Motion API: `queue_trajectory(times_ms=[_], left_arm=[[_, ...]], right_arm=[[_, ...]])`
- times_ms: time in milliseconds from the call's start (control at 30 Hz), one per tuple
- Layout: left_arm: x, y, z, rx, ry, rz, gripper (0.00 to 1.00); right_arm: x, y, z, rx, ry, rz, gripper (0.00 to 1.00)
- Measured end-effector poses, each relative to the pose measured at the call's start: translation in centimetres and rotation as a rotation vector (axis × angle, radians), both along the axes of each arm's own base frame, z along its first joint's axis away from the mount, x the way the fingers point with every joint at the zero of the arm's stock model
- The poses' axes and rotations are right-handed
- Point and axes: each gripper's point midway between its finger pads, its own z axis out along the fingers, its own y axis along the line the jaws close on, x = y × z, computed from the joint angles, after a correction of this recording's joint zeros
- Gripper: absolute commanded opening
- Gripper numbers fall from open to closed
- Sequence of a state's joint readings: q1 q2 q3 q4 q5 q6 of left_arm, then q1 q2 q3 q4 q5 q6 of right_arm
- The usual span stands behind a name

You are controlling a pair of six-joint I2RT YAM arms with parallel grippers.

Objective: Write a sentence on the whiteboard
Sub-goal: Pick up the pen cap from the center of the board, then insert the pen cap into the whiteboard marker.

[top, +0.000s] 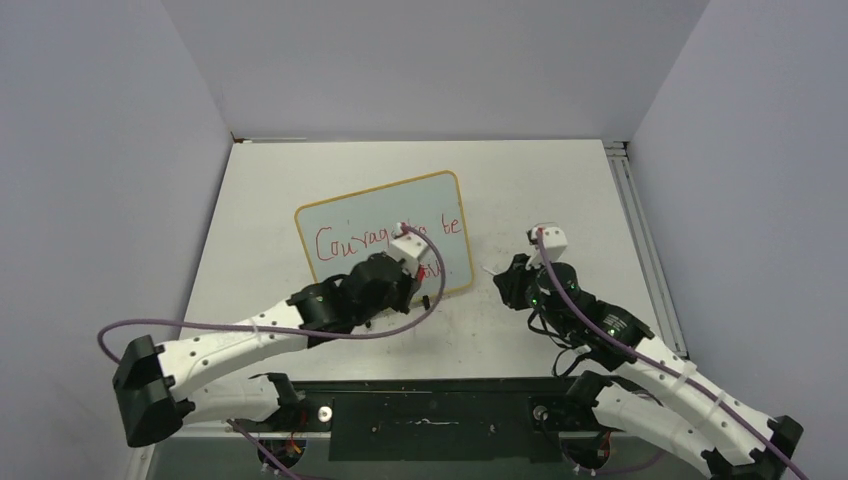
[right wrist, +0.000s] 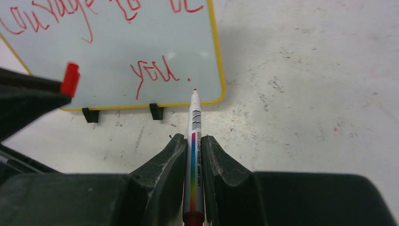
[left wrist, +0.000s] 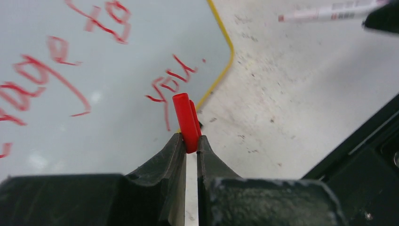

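pinching a small red plastic marker cap (left wrist: 184, 113), the left hand (left wrist: 190, 141) hangs over the lower right corner of the yellow-framed rectangular whiteboard (top: 330, 215). the right hand (right wrist: 193, 141) is clamped on a white rainbow-striped marker pen (right wrist: 194, 110), tip bare, beside that corner. the red handwritten sentence (top: 345, 243) fills the board, midway between the near and far edges of the table (top: 560, 190).

Whiteboard (top: 352, 212): small rect. board, pale grey-white glossy face, thin yellow-orange rounded frame, two black clip feet on btm edge. Sits at centre of top view, rotated so right end is higher in frame. Sentence (top: 345, 243): red marker, thin cursive, two lines: "Courage to be" on upper line, "you" at lower right; partly hidden in top view.
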State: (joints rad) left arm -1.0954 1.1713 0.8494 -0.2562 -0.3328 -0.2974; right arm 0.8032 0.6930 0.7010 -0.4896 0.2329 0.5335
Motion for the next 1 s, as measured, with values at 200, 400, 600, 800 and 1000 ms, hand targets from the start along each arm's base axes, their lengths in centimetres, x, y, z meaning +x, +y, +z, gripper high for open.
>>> queue_trajectory(times_ms=[200,400,600,800,1000], left_arm=[[1.1,4.2,4.5,-0.054,-0.079,-0.041,0.0],[-3.0,4.4,5.3,-0.077,-0.115,-0.296,0.0],[-6.4,4.5,5.6,-0.116,-0.147,-0.482,0.0],[-8.0,3.9,3.8,-0.103,-0.086,-0.587,0.0],[-8.5,3.6,3.5,-0.101,-0.071,-0.626,0.0]], right_arm=[[0.4,3.5,-0.4,0.031,0.062,0.167,0.05],[0.8,4.9,2.5,0.2,0.083,0.347,0.05],[-1.7,7.1,4.1,0.347,0.14,0.594,0.06],[-4.0,8.6,5.1,0.427,0.193,0.75,0.06],[-5.5,9.4,5.8,0.457,0.201,0.843,0.06]])
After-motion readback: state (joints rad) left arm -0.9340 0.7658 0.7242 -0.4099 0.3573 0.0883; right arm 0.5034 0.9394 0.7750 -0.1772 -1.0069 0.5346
